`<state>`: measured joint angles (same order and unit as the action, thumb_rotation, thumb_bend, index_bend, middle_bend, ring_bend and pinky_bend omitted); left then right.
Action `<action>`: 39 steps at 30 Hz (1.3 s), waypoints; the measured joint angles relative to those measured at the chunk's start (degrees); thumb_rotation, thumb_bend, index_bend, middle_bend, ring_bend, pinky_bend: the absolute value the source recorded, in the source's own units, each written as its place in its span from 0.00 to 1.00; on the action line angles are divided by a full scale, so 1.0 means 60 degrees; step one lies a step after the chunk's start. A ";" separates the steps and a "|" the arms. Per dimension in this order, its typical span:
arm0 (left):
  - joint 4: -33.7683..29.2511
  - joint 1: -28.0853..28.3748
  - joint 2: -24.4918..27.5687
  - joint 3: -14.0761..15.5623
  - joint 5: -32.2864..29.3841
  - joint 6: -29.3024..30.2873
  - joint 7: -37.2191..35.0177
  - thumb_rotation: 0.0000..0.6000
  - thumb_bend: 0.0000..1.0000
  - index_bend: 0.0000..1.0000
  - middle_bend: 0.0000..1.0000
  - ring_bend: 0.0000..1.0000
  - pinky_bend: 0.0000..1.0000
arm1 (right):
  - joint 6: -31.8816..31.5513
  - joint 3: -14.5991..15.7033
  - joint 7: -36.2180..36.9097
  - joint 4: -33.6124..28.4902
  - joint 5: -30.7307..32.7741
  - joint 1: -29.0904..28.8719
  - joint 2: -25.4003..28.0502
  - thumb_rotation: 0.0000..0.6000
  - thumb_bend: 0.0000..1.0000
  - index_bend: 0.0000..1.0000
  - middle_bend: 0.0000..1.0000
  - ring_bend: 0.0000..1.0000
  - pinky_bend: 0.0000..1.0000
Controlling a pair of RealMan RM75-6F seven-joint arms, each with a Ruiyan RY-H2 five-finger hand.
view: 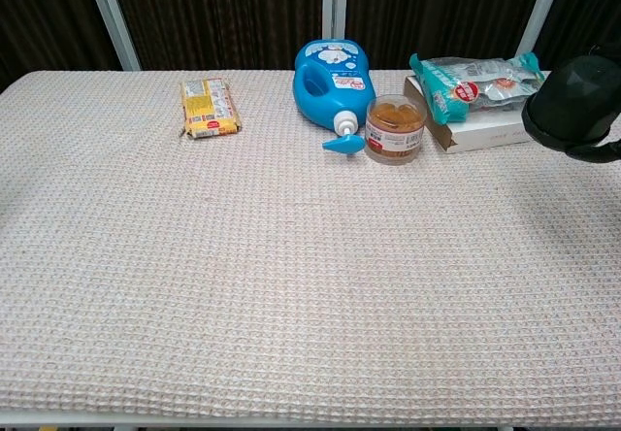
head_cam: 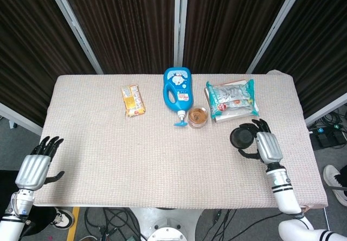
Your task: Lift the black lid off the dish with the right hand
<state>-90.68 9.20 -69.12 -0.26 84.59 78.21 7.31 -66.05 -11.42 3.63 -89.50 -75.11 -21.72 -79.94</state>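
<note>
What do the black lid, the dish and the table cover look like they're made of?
Black lid, held in the right hand: probably plastic, matte black with a dull sheen in the chest view. Dish: likely clear plastic, possibly glass; see-through wall shows the brown contents, with a printed label around it. Table cover: woven fabric, beige, with a waffle-like grid texture.
</note>
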 measured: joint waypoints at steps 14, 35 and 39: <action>0.0310 -0.0094 -0.0095 0.0041 -0.0150 -0.0098 -0.0273 1.00 0.17 0.09 0.07 0.00 0.21 | 0.0056 -0.0238 -0.1966 -0.0439 -0.0405 -0.1133 -0.2216 1.00 0.21 0.49 0.45 0.10 0.00; 0.0415 -0.0080 -0.0154 0.0114 -0.0102 -0.0213 -0.0437 1.00 0.17 0.09 0.07 0.00 0.21 | 0.0328 -0.0279 -0.2597 -0.0565 -0.0074 -0.1582 -0.2734 1.00 0.21 0.49 0.46 0.10 0.00; 0.0464 -0.0007 -0.0244 0.0116 -0.0030 -0.0265 -0.0460 1.00 0.17 0.09 0.07 0.00 0.21 | -0.0260 -0.0273 -0.2070 -0.0606 0.0093 -0.0894 -0.1252 1.00 0.21 0.49 0.46 0.10 0.00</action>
<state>-87.90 9.16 -70.58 0.43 84.41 76.62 4.55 -67.61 -13.06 -8.79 -93.14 -74.55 -27.08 -87.45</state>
